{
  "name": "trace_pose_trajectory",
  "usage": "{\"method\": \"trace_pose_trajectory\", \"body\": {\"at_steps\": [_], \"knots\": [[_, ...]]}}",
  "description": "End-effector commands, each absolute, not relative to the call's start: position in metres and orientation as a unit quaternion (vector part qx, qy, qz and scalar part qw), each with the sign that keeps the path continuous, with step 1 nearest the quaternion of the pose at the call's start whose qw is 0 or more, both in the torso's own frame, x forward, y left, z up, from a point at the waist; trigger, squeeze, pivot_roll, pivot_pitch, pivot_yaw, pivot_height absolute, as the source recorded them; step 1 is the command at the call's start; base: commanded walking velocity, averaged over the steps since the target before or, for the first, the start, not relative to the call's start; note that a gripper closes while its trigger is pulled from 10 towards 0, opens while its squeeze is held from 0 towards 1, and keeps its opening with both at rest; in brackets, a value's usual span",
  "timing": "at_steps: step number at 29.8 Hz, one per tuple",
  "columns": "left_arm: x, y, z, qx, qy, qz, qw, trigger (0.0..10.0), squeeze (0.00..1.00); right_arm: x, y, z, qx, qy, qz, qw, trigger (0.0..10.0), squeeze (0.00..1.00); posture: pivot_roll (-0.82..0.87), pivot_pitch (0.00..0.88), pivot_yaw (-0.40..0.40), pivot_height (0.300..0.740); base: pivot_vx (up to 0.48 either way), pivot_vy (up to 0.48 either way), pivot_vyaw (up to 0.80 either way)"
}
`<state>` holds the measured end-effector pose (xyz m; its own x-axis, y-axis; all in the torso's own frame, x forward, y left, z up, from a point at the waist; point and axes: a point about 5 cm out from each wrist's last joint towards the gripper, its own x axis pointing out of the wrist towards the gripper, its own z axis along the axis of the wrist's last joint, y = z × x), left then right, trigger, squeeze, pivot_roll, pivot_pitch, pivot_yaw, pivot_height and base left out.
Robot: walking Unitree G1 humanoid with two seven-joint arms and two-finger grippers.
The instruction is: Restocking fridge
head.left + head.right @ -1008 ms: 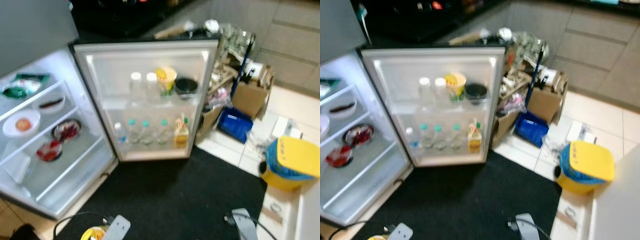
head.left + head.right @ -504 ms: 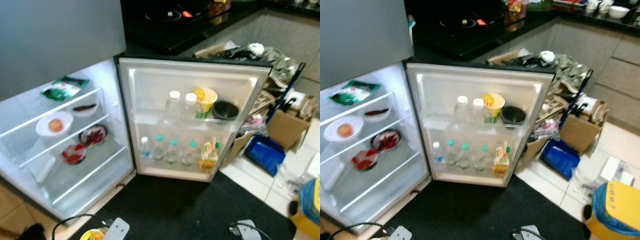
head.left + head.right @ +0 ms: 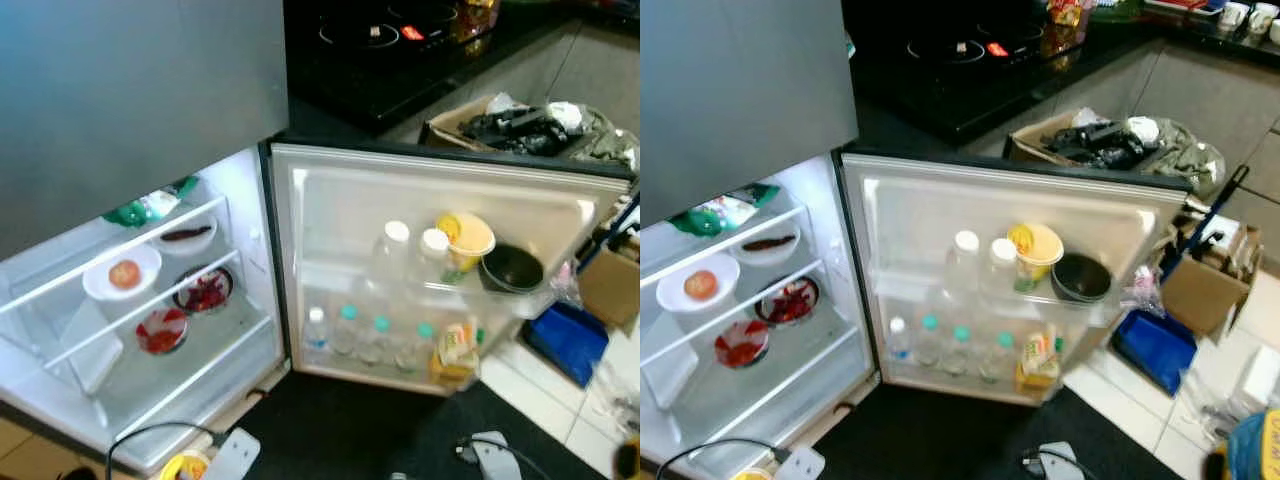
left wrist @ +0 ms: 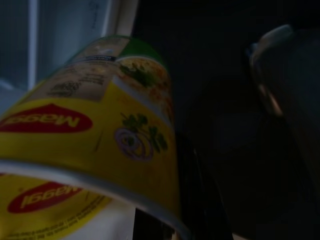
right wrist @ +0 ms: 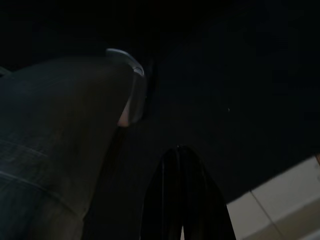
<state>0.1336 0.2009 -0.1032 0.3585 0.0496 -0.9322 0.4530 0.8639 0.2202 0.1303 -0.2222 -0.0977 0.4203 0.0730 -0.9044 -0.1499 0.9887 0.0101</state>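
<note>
Fridge (image 3: 760, 330): open, lit inside, glass shelves; door (image 3: 1010, 280) swung wide toward the camera.
Fridge shelves: green packet (image 3: 720, 212) on top; white plate with a red-orange fruit (image 3: 698, 285) and a small bowl (image 3: 765, 245) below; two dishes of red food (image 3: 788, 298) lower still.
Door upper rack: two white-capped bottles (image 3: 965, 262), a yellow noodle cup (image 3: 1035, 250) just beside them, a black bowl (image 3: 1082, 277) at the far end.
Door lower rack: row of bottles with teal caps (image 3: 958, 350), a yellow carton (image 3: 1038, 362) beside them.
Left gripper (image 4: 165, 227): low at the bottom edge of the head views, jaws grasping a yellow Maggi cup (image 4: 95, 145); cup tilted across the wrist view, one black finger (image 4: 192, 200) against its side; cup's yellow rim at (image 3: 185, 467) in the head view.
Right gripper (image 5: 182, 192): hanging low over the black mat (image 3: 940, 440), jaws pressed together, holding nothing; wrist view very dark.
Table: black top above the fridge door, with a hob (image 3: 960, 45) on it.
Floor to the right: cardboard box (image 3: 1205, 290), blue dustpan (image 3: 1155, 345), pale tiles.
</note>
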Motion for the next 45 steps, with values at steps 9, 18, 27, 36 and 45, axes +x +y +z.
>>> {"method": "trace_pose_trajectory", "body": {"at_steps": [9,18,27,36,45], "knots": [[0.13,0.195,-0.105,0.224,0.555,-0.143,0.788,10.0,0.0,0.126,-0.22,-0.099,-0.03,0.54,0.066,0.839,10.0,0.0,-0.03,0.038,0.006,0.74,0.0,-0.442,0.0],[0.152,0.184,-0.098,0.221,0.515,-0.164,0.812,10.0,0.0,0.125,-0.219,-0.1,-0.026,0.541,0.068,0.838,10.0,0.0,-0.03,0.039,0.007,0.74,0.0,-0.095,0.0],[0.2,0.19,-0.074,0.22,0.432,-0.15,0.862,10.0,0.0,0.125,-0.218,-0.1,-0.021,0.539,0.072,0.839,10.0,0.0,-0.03,0.039,0.007,0.74,0.0,0.0,0.0],[0.267,0.228,-0.016,0.182,0.315,-0.1,0.926,10.0,0.0,0.125,-0.217,-0.1,-0.017,0.539,0.078,0.839,10.0,0.0,-0.03,0.045,0.01,0.74,0.0,0.0,0.0],[0.29,0.264,0.024,0.221,0.289,-0.141,0.921,10.0,0.0,0.124,-0.215,-0.101,-0.013,0.54,0.084,0.838,10.0,0.0,-0.02,0.047,0.01,0.74,0.0,0.0,0.0]]}}
